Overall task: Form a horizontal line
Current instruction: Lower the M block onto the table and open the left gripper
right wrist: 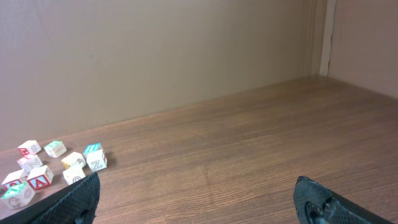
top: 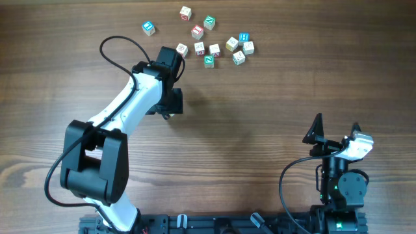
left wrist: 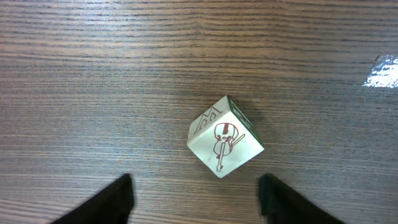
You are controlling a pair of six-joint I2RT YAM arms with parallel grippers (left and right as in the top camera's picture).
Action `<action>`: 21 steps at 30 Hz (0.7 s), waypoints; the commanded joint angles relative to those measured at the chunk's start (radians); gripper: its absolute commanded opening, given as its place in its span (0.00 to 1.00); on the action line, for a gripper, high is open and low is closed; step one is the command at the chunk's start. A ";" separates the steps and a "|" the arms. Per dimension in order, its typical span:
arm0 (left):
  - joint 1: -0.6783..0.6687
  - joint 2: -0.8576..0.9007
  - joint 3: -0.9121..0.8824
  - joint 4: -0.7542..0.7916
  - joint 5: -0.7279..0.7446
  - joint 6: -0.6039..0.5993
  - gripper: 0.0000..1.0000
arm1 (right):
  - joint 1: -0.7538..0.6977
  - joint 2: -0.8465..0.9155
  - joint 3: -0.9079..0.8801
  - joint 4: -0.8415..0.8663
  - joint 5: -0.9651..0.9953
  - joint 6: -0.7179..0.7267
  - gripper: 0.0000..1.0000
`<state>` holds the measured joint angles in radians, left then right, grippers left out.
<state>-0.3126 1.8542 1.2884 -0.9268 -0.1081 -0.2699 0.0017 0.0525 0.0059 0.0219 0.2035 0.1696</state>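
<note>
- We count twelve small wooden letter cubes [top: 197,30] at the far middle of the brown wood-grain tabletop [top: 273,97]; four make a rough horizontal line [top: 199,48].
- Left claw [left wrist: 194,190] — parted, empty, over the lone violin block.
- Right claw [right wrist: 198,186] — wide, empty; beige wall [right wrist: 155,50].

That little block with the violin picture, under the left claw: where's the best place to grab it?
Probably from straight above, pinching two opposite side faces of the violin block. It sits on the table turned cornerwise to the left gripper, so the wrist should twist first to let the fingers meet flat faces rather than corners.
</note>
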 commanded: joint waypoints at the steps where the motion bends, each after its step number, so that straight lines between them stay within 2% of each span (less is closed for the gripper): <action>1: 0.001 -0.008 -0.008 0.000 -0.010 0.000 0.77 | -0.005 -0.003 0.000 0.003 0.006 -0.012 0.99; 3: 0.001 -0.008 -0.008 0.000 -0.010 0.000 0.86 | -0.005 -0.003 0.000 0.003 0.006 -0.012 1.00; 10: 0.001 -0.008 -0.008 0.004 -0.010 0.000 0.98 | -0.005 -0.003 0.000 0.003 0.006 -0.012 1.00; 21: 0.001 -0.008 -0.008 0.015 -0.010 0.000 1.00 | -0.005 -0.003 0.000 0.003 0.006 -0.012 1.00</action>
<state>-0.3126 1.8542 1.2884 -0.9150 -0.1081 -0.2714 0.0017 0.0525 0.0059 0.0219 0.2035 0.1696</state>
